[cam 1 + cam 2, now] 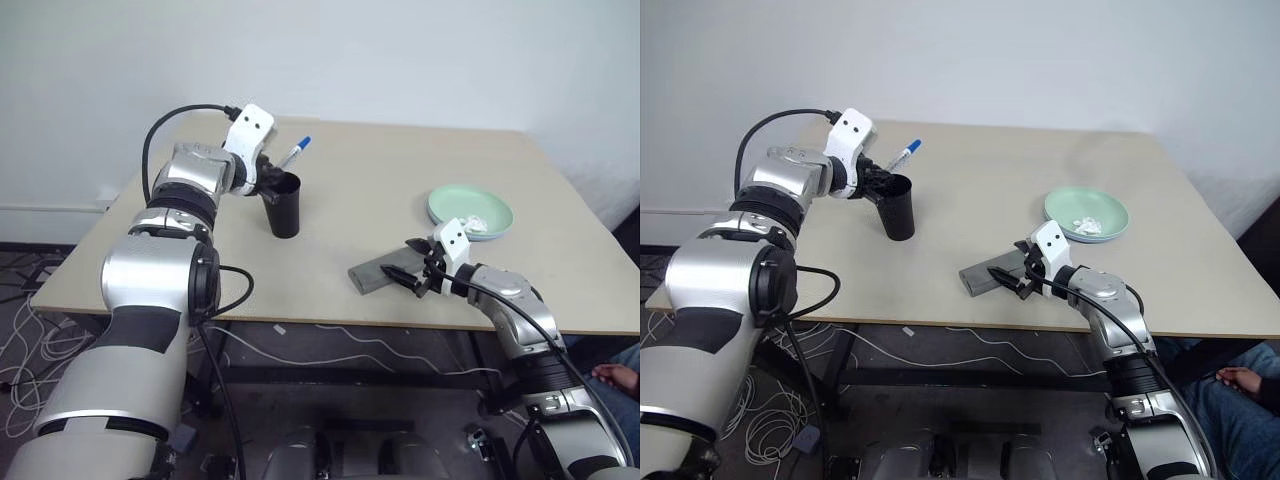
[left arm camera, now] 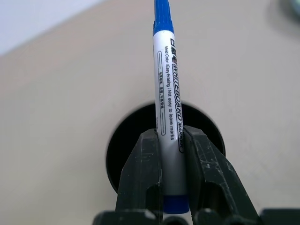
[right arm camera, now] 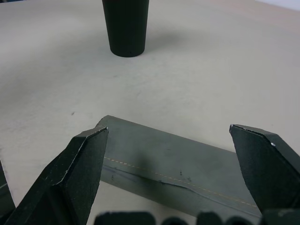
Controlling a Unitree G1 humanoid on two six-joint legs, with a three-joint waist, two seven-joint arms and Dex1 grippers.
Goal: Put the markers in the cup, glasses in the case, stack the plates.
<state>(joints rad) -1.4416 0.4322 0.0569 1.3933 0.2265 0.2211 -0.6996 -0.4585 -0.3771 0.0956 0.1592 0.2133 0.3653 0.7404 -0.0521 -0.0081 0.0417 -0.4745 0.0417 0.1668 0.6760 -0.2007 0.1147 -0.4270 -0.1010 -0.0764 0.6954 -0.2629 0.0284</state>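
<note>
Left gripper (image 2: 169,154) clamps a whiteboard marker (image 2: 168,112) above the black cup (image 1: 284,205); right gripper (image 3: 171,164), fingers wide, beside the grey case (image 1: 382,274).

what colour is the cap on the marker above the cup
Blue, on the marker above the cup; clearest in the left wrist view.

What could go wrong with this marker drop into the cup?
1. The marker sits tilted in the left gripper, lower end over the mouth of the cup; released now, it may catch on the rim.
2. The tall cup is narrow at the base, so a nudge could tip it.
3. The right gripper, open, straddles the case and could shove it.
</note>
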